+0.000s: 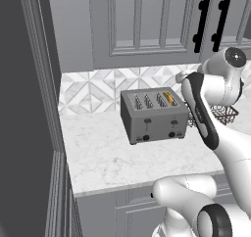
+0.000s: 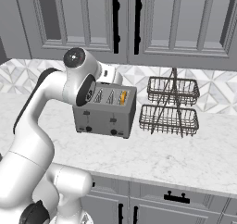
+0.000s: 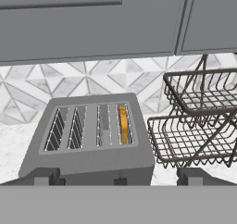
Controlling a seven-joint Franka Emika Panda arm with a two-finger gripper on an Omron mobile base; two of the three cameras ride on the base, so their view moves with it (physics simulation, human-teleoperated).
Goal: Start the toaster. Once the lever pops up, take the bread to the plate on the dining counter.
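The grey four-slot toaster [image 1: 154, 116] [image 2: 105, 109] [image 3: 92, 144] stands on the marble worktop against the tiled backsplash. Its two dark levers [image 1: 147, 120] sit high on its front, above two knobs. The bread [image 1: 169, 99] [image 2: 123, 97] [image 3: 123, 124], orange-tan, stands on edge in the rightmost slot. My gripper [image 3: 120, 177] hovers above and just in front of the toaster, open wide. Its two dark fingertips [image 3: 46, 176] are spread less wide than the toaster's front, and nothing is between them. The plate and the dining counter are out of view.
A two-tier dark wire basket rack [image 2: 169, 107] [image 3: 199, 126] [image 1: 223, 114] stands close to the toaster's right. Grey wall cabinets [image 2: 129, 19] hang overhead. A tall dark panel [image 1: 24, 108] bounds the worktop on the left. Bare marble [image 1: 122, 157] lies in front of the toaster.
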